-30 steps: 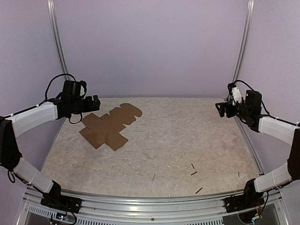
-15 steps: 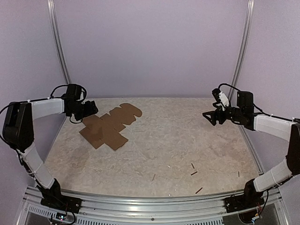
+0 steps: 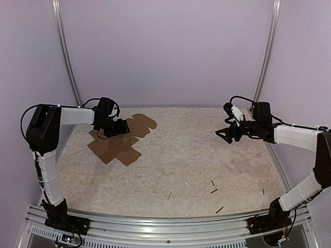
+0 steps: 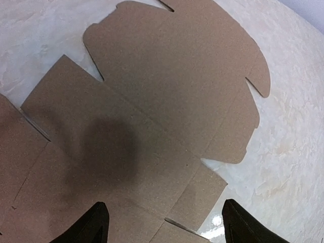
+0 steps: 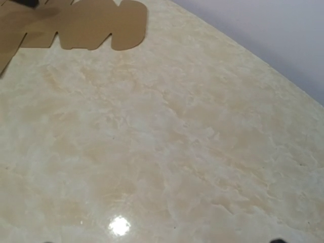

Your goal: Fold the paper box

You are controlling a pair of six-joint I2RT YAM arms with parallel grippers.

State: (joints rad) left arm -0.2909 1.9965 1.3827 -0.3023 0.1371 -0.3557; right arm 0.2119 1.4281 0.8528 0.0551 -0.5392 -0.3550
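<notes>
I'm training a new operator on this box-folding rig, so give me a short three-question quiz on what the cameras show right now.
1. True or false: the paper box is already folded into shape.
2. Which gripper hangs over the paper box? A) the left gripper B) the other one C) neither
3. In one word, how do the jaws of the right gripper stand?

Key:
1. False. It lies flat on the table.
2. A. The left wrist view shows its fingers spread above the paper box, with nothing between them.
3. Open. It holds nothing, and it is far off to the right of the paper box.
</notes>
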